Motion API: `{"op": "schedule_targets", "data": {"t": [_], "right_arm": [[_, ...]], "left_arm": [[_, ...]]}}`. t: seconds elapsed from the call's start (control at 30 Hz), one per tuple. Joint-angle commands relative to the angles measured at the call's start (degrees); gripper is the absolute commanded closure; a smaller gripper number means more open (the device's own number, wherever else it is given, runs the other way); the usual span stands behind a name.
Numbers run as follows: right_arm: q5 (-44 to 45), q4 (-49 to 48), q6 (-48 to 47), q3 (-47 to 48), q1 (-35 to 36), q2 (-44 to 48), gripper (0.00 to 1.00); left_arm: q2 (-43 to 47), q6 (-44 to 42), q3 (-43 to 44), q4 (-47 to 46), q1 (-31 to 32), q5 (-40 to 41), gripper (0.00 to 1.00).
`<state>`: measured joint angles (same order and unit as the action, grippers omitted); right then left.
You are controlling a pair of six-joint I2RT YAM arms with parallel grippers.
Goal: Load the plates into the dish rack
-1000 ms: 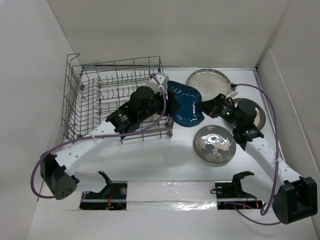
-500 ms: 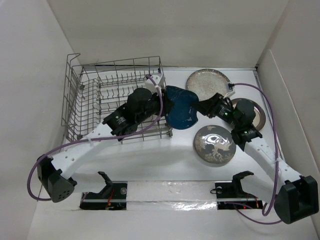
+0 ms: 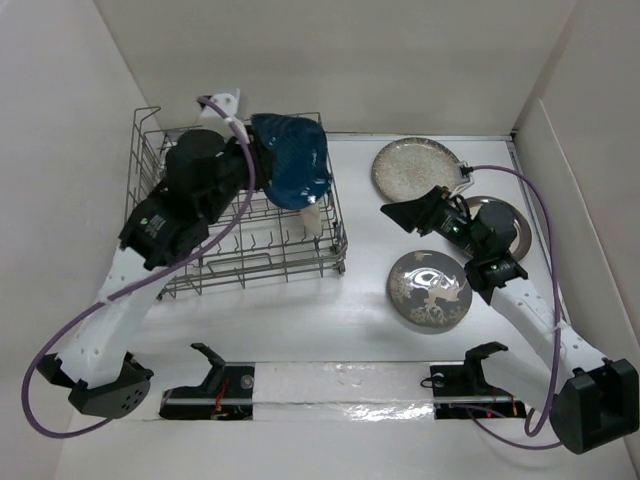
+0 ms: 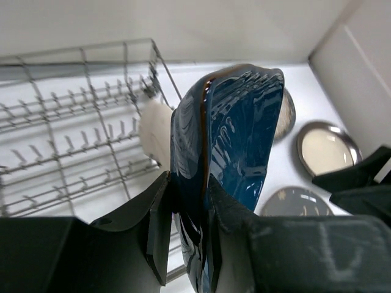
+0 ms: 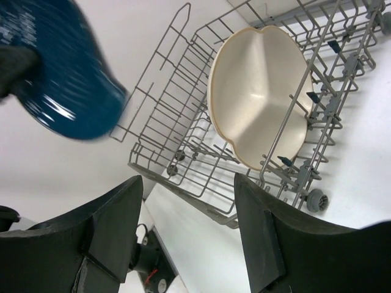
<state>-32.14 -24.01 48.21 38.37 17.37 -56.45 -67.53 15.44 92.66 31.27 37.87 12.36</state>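
Dark blue teardrop dish [image 3: 292,170], clamped on edge by left gripper [image 4: 190,210] above grey wire dish rack [image 3: 150,205], upper left, seemingly awaited lowering between tines [image 4: 68,145]; right gripper [image 5: 186,186] gaped empty.

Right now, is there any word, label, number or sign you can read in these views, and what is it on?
None can be read.
The dish rack, the dark blue dish and the grey plate show no lettering.
A faint mark on the left gripper body is too blurred to read.
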Motion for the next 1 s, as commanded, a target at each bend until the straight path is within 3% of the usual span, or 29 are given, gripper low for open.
{"op": "schedule_targets", "data": {"t": [0.0, 0.13, 0.33, 0.6, 0.97], "right_arm": [[-0.38, -0.78, -2.94, 0.3, 0.65, 1.77, 0.33], [1.29, 2.11, -5.13, 0.3, 0.65, 2.91, 0.33], [6.3, 5.73, -9.53, 0.39, 3.29, 4.85, 0.33], [10.25, 9.07, -12.35, -0.22, 5.22, 6.78, 0.33], [12.63, 10.83, -14.19, -0.75, 7.51, 8.1, 0.34]], "left_arm": [[2.58, -0.67, 9.8, 2.99, -1.83, 3.98, 1.0], [-0.93, -1.38, 16.83, 11.78, -1.83, 11.18, 1.0], [-6.3, -2.25, 19.14, 21.47, -1.83, 23.75, 1.0], [-16.3, -1.73, 19.66, 24.45, -1.14, 20.69, 1.0], [-22.91, -2.52, 16.76, 22.52, -1.13, 20.52, 1.0]]}}
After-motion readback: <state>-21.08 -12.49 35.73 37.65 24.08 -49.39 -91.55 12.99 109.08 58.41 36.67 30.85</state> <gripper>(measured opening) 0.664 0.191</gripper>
